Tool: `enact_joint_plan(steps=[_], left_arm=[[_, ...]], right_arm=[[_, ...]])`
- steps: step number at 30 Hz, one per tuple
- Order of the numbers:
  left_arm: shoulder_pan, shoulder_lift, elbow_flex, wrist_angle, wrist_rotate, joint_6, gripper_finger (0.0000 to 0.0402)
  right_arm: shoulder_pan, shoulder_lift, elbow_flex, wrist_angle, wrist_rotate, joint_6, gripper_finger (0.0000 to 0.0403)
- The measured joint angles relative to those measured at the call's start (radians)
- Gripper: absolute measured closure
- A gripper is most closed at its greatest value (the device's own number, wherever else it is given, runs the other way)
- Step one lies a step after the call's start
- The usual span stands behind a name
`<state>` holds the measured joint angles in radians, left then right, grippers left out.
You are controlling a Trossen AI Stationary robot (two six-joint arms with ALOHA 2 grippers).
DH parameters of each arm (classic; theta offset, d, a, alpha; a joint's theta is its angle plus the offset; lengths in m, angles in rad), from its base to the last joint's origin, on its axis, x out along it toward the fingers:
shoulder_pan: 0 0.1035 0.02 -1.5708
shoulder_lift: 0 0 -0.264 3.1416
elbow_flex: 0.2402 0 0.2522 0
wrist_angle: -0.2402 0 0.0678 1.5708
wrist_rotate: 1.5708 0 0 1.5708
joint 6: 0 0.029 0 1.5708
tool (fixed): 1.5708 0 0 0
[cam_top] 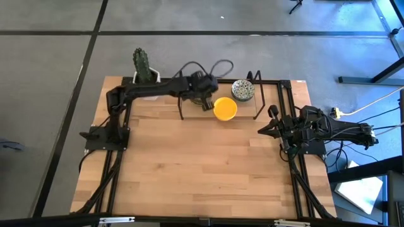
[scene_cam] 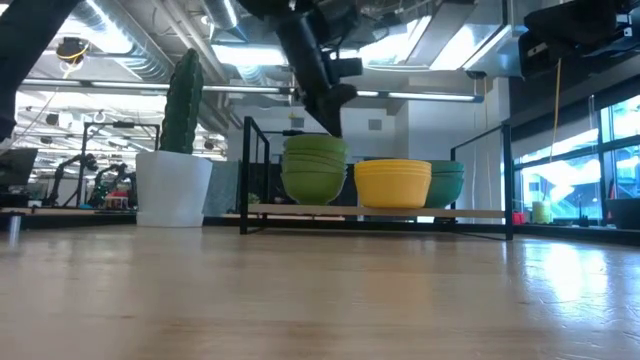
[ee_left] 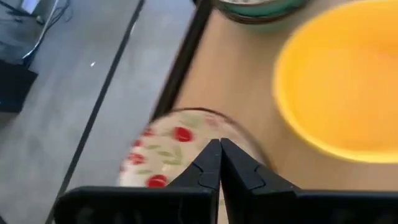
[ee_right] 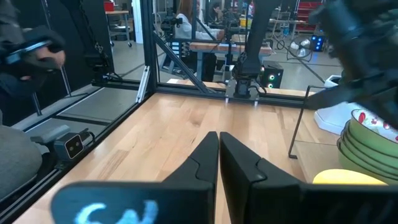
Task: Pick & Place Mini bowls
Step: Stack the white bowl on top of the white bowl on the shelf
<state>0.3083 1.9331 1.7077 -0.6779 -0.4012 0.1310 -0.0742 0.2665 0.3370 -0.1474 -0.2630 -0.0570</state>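
A: Mini bowls (cam_top: 225, 108) stacked on rack at surface's far edge. Left hand (ee_left: 219, 163) clenched empty over red-speck stack (ee_left: 168, 146); right hand (ee_right: 219, 163) clenched, idle.
B: Prob. light, stiff, slick, chippable. Pinch rim.

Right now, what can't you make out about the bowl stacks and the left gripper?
- Red-speckled bowl: left wrist view, its near part hidden behind the shut left gripper; contact cannot be told.
- High view: the left arm covers that stack.
- Yellow bowls: low view, count blurred.
- Grey-green patterned bowl: high view, pattern too small.
- Right gripper: shut, waiting at the table's right.
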Motion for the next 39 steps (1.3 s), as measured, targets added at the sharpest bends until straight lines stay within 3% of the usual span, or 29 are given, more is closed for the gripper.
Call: enact_joint_plan(steps=[8, 28, 39], left_arm=[[-0.089, 0.001, -0.049, 0.024, -0.188, -0.014, 0.0400], [-0.094, 0.002, -0.082, 0.021, -0.137, -0.071, 0.0400], [-0.085, -0.003, -0.082, 0.239, -0.141, 0.070, 0.0400]], right_arm=[[0.000, 0.000, 0.000, 0.000, -0.001, 0.003, 0.0385], [0.000, 0.000, 0.000, 0.000, 0.000, 0.001, 0.0385], [0.000, 0.000, 0.000, 0.000, 0.000, 0.000, 0.0385]])
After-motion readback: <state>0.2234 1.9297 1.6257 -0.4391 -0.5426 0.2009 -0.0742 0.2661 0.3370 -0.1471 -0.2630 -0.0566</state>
